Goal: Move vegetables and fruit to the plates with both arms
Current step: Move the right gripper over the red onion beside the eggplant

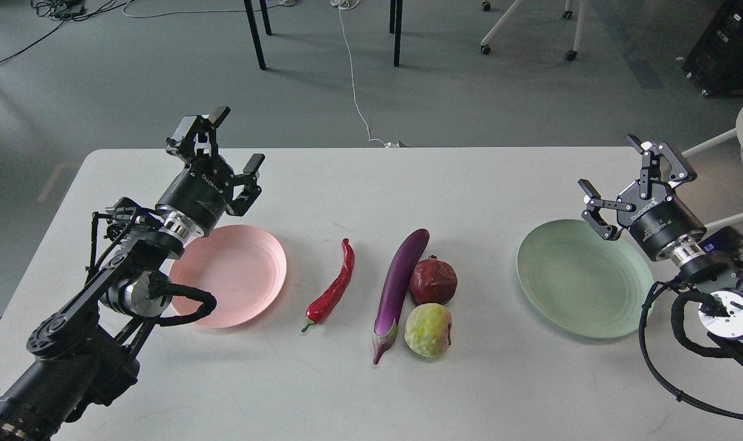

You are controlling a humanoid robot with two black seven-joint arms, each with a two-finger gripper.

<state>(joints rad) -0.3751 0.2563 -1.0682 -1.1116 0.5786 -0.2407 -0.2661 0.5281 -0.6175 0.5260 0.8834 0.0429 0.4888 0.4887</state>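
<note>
Left pincer (pixel 235 142) housing bears white lettering, unreadable.

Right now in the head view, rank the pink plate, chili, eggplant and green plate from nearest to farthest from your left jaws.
Measured from the left gripper:
1. Pink plate, just below it.
2. Chili, right of that plate.
3. Eggplant, table centre.
4. Green plate, far right.
</note>
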